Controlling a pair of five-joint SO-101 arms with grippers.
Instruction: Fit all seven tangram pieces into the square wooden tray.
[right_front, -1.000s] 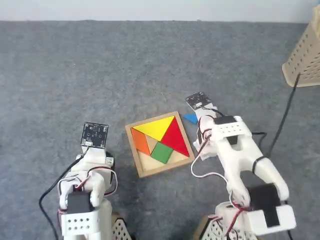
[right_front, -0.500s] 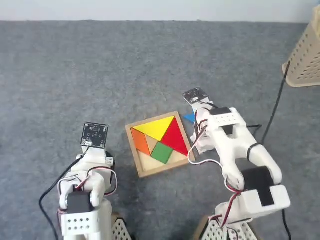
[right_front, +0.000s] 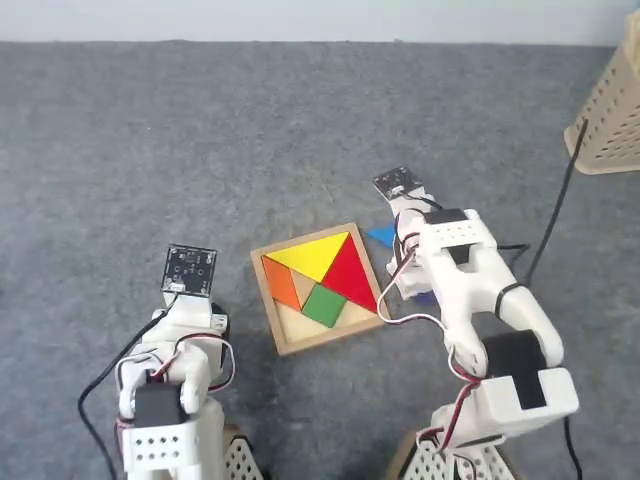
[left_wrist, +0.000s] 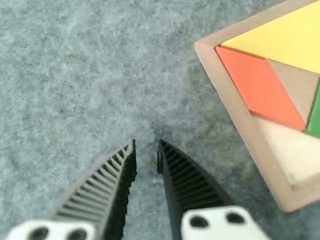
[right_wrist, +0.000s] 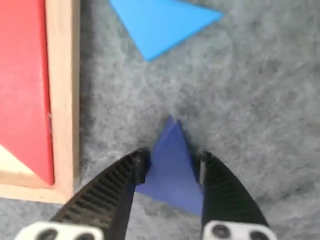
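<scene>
The square wooden tray (right_front: 283, 342) lies on the grey carpet between the arms. It holds a yellow triangle (right_front: 312, 255), a red triangle (right_front: 352, 275), an orange parallelogram (right_front: 281, 283) and a green square (right_front: 323, 305). A light blue triangle (right_front: 381, 236) (right_wrist: 160, 22) lies on the carpet just past the tray's right corner. My right gripper (right_wrist: 172, 159) is low beside the tray's right side, its fingers against both sides of a dark blue triangle (right_wrist: 172, 167) (right_front: 425, 297) on the carpet. My left gripper (left_wrist: 146, 150) hangs over bare carpet left of the tray (left_wrist: 235, 120), slightly open and holding nothing.
A perforated beige container (right_front: 612, 105) stands at the far right edge, with a black cable (right_front: 556, 225) running down from it toward the right arm. Grey carpet stretches open behind and left of the tray.
The right arm swung a little toward the tray, then back to the right. The dark blue triangle now peeks out beside its wrist. The left arm has kept still.
</scene>
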